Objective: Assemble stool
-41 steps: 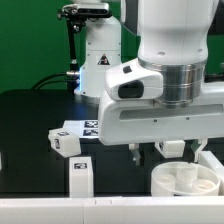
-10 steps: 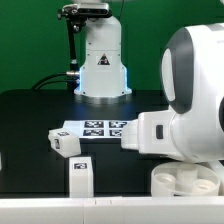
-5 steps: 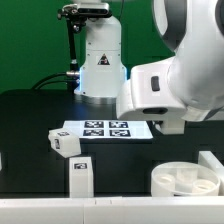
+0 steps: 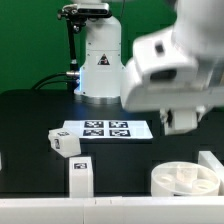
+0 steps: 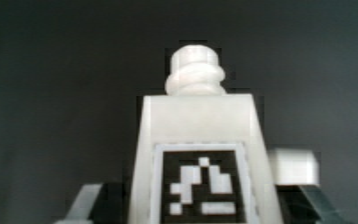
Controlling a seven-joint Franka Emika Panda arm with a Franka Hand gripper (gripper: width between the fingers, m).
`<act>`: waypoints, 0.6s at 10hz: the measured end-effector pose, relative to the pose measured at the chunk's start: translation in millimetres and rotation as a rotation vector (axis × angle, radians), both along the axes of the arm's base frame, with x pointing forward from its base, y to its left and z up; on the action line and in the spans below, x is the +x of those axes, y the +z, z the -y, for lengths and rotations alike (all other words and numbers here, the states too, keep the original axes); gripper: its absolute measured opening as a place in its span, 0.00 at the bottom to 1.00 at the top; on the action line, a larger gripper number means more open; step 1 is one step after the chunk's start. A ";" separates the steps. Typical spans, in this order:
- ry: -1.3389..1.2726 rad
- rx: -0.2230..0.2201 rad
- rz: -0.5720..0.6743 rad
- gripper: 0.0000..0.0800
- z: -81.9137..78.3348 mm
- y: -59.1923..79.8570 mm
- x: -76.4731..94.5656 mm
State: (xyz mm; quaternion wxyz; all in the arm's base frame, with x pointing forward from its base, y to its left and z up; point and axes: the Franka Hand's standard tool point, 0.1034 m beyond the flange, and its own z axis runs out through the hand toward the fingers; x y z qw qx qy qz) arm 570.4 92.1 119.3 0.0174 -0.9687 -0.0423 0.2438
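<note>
Stool leg (image 5: pixel 197 135) is held in the gripper (image 5: pixel 194 192). In the wrist view the white block, its black-and-white tag turned to the camera, is clamped between the two fingers (image 5: pixel 297 168), and the jaws are closed on its flanks. Its long axis is directed away from the wrist. A ribbed peg (image 5: pixel 194 70) is carried at the far end, with only dark table seen beyond it.

In the exterior view the arm (image 4: pixel 170 70) is smeared by motion across the upper right of the frame, so the held part cannot be made out with certainty there. The round seat (image 4: pixel 186 180) is found at the lower right of that frame, beneath the blurred arm and well apart from it, hollow side up with its inner ribs showing. Two more legs are left loose on the black table (image 4: pixel 25 125). A tilted leg (image 4: pixel 64 142) lies at left of centre, just beside the corner of the marker board (image 4: pixel 105 129), and an upright leg (image 4: pixel 80 175) stands lower in the frame.

The coming move is judged to turn on one relation: the seat lies below the jaws, on the side away from which the peg is pointed. The peg would have to be brought over a socket in the seat, with the leg's long axis kept square to the dish.
</note>
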 end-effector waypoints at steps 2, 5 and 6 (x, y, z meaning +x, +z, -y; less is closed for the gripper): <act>0.000 0.008 0.151 0.42 -7.6 0.5 8.8; 0.027 0.044 0.378 0.42 -6.3 2.5 34.9; 0.052 0.056 0.461 0.42 -5.1 10.3 49.8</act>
